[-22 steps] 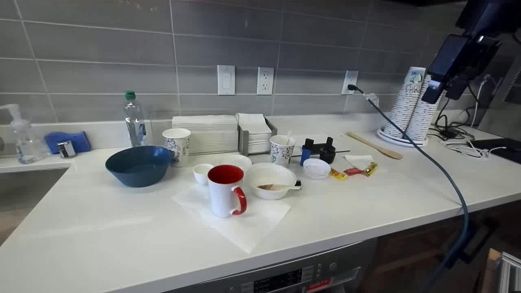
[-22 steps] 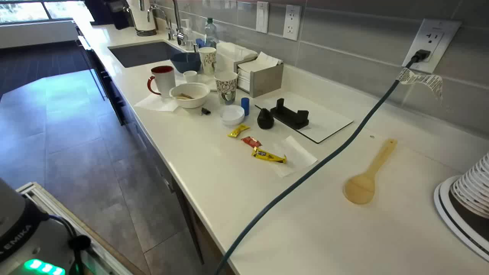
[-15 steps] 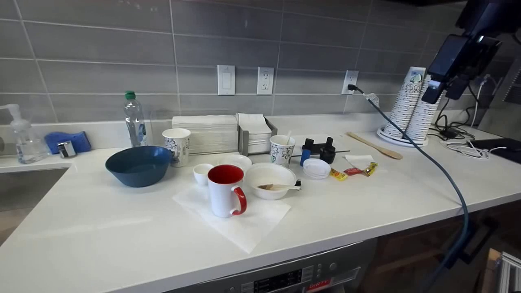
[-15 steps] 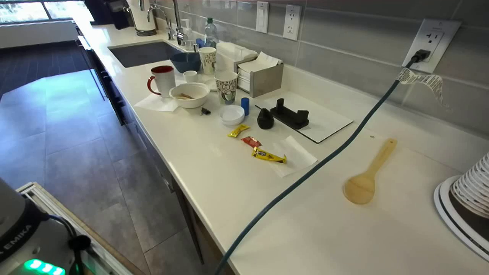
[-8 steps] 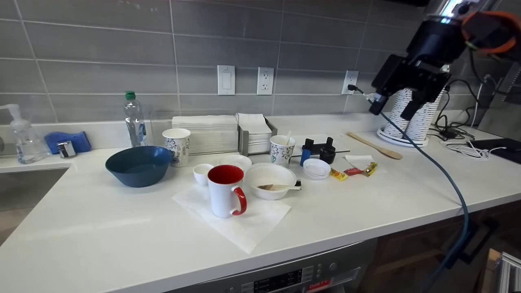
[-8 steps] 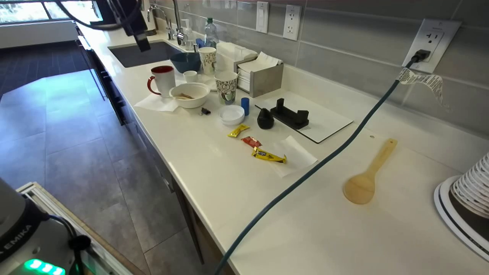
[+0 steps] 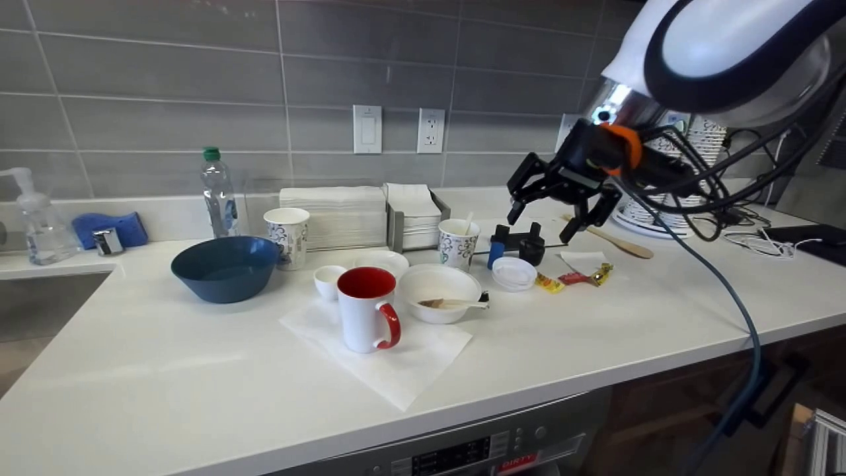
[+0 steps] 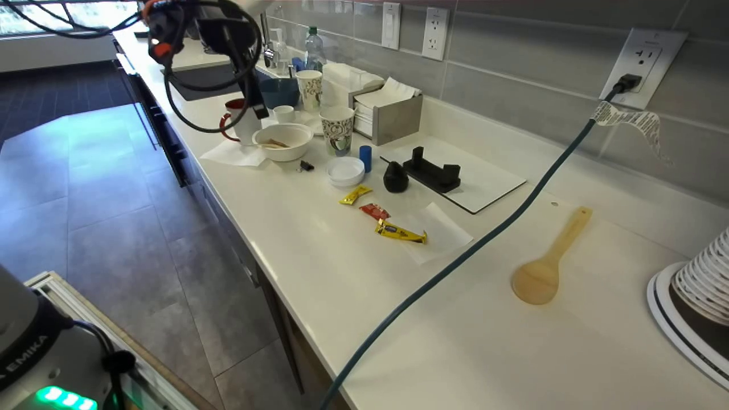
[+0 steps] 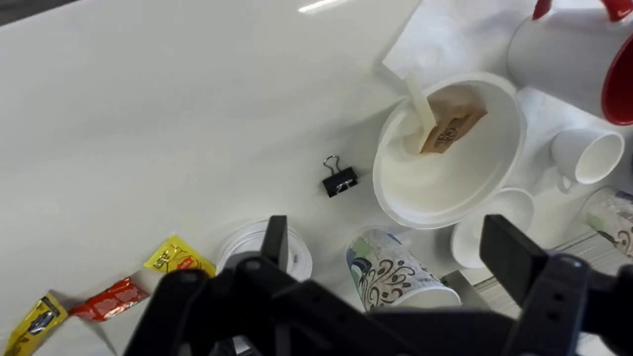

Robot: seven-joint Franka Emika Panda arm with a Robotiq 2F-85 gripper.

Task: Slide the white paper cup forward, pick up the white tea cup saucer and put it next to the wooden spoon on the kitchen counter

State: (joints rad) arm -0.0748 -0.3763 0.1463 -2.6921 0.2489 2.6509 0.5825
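Note:
The saucer (image 7: 388,261) is a small shallow white plate behind the mug, partly hidden; the wrist view shows it (image 9: 469,240) partly under the bowl's rim. The small plain white cup (image 7: 327,284) stands beside the mug; the wrist view shows a small handle on this cup (image 9: 586,153). A swirl-printed white paper cup (image 7: 456,246) holds a stirrer. The wooden spoon (image 8: 538,279) lies on the white counter (image 8: 319,256), right of the candy wrappers in both exterior views. My gripper (image 7: 540,225) is open and empty, above the counter; the printed cup shows between its fingers (image 9: 512,257).
A white bowl (image 7: 439,284), a white mug with red inside (image 7: 367,311), a blue bowl (image 7: 225,271) and a napkin box (image 7: 413,218) crowd round. A white lid (image 8: 345,171), black holder (image 8: 433,171) and binder clip (image 9: 340,180) lie close. A blue cable (image 8: 472,250) crosses the counter.
My arm has swung in from the upper right to the middle in an exterior view, and the gripper has come lower and turned. The objects on the counter have not moved.

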